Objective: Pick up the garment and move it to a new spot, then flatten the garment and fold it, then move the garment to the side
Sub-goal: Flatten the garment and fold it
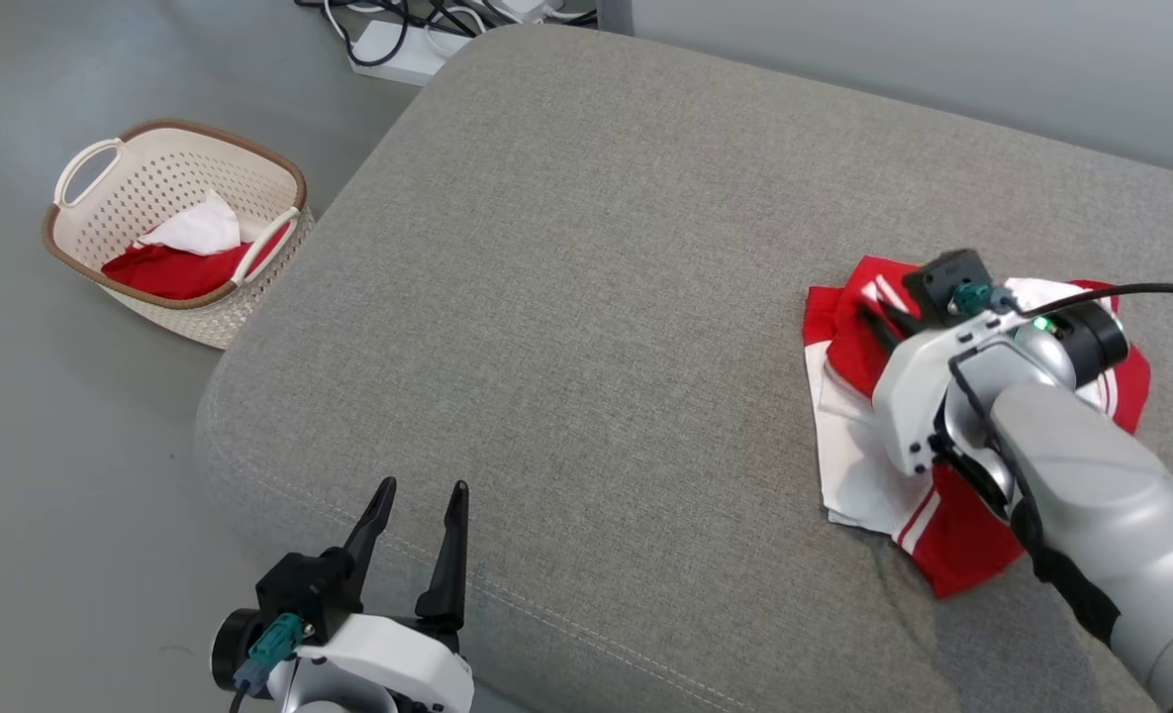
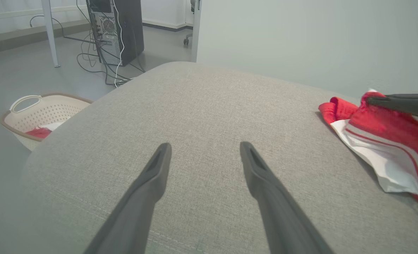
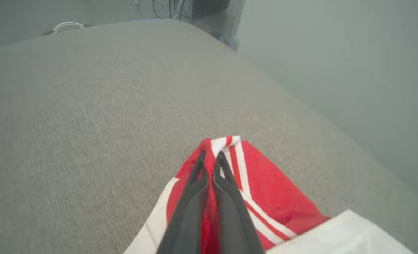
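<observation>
Lying garment (image 1: 952,555): red with white stripes and panels, bunched near the right edge of the cushion (image 1: 586,297).
Right gripper (image 3: 210,157): fingers pressed together, pinching a raised red fold on the garment's left side.
Left gripper (image 1: 424,487): fingers spread wide, holding nothing, over the cushion's near edge, well apart from the garment.
Basket (image 1: 81,238): on the floor off the cushion's left edge, with red and white cloth (image 1: 180,257) inside.

No legible text, label, brand or number on garment (image 1: 952,550), basket (image 1: 155,178) or cushion (image 1: 586,297)
</observation>
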Controlling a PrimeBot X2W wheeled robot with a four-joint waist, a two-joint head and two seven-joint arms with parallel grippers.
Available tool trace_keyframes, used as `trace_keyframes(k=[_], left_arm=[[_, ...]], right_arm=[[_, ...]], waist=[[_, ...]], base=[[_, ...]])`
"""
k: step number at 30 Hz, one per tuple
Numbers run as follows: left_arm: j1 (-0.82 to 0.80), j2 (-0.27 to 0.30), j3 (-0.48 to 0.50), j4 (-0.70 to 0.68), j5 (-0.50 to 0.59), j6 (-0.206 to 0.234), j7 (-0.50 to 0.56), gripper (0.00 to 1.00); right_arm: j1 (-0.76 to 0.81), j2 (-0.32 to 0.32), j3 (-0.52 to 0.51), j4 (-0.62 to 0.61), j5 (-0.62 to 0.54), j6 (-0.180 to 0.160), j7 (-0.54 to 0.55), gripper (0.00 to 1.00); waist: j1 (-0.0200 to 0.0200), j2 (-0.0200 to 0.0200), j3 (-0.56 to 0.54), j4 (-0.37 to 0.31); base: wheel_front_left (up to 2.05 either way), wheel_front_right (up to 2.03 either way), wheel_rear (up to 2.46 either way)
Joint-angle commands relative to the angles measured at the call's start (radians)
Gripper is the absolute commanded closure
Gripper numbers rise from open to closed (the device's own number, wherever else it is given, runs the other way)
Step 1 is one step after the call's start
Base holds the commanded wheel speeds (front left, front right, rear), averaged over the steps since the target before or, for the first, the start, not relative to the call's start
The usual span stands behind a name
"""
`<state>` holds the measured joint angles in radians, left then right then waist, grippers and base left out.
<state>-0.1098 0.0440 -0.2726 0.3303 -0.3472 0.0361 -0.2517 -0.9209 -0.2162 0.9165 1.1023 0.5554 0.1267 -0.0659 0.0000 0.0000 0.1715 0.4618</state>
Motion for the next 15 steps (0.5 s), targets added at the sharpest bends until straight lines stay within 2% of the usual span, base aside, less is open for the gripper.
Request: trace_keyframes(k=[1, 5, 8, 10, 13, 15], left_arm=[[-0.038, 0.006, 0.035, -0.025, -0.004, 0.003, -0.010, 0.00], [-0.037, 0.006, 0.039, -0.031, -0.006, 0.001, -0.010, 0.00], [-0.041, 0.006, 0.040, -0.039, -0.001, -0.001, -0.010, 0.00], [-0.040, 0.006, 0.042, -0.043, 0.003, -0.001, -0.010, 0.00], [-0.035, 0.006, 0.045, -0.049, 0.011, -0.004, -0.010, 0.00], [-0.031, 0.006, 0.046, -0.050, 0.014, -0.010, -0.010, 0.00]], right_arm=[[-0.043, 0.011, 0.005, -0.036, 0.006, 0.004, -0.054, 1.00], [-0.145, 0.008, -0.032, -0.062, 0.005, 0.004, -0.168, 1.00], [-0.221, -0.005, -0.093, -0.096, -0.005, 0.004, -0.193, 1.00], [-0.242, -0.021, -0.151, -0.166, -0.022, 0.004, -0.195, 1.00], [-0.202, -0.061, -0.220, -0.263, -0.057, 0.004, -0.195, 1.00], [-0.105, -0.100, -0.244, -0.316, -0.061, 0.004, -0.196, 1.00]], waist=[[0.0000, 0.0000, -0.003, -0.004], [0.0000, 0.0000, -0.009, -0.014], [0.0000, 0.0000, -0.016, -0.024], [0.0000, 0.0000, -0.023, -0.035], [0.0000, 0.0000, -0.031, -0.058], [0.0000, 0.0000, -0.037, -0.090]], base=[[0.00, 0.00, 0.00], [0.00, 0.00, 0.00], [0.00, 0.00, 0.00], [0.00, 0.00, 0.00], [0.00, 0.00, 0.00], [0.00, 0.00, 0.00]])
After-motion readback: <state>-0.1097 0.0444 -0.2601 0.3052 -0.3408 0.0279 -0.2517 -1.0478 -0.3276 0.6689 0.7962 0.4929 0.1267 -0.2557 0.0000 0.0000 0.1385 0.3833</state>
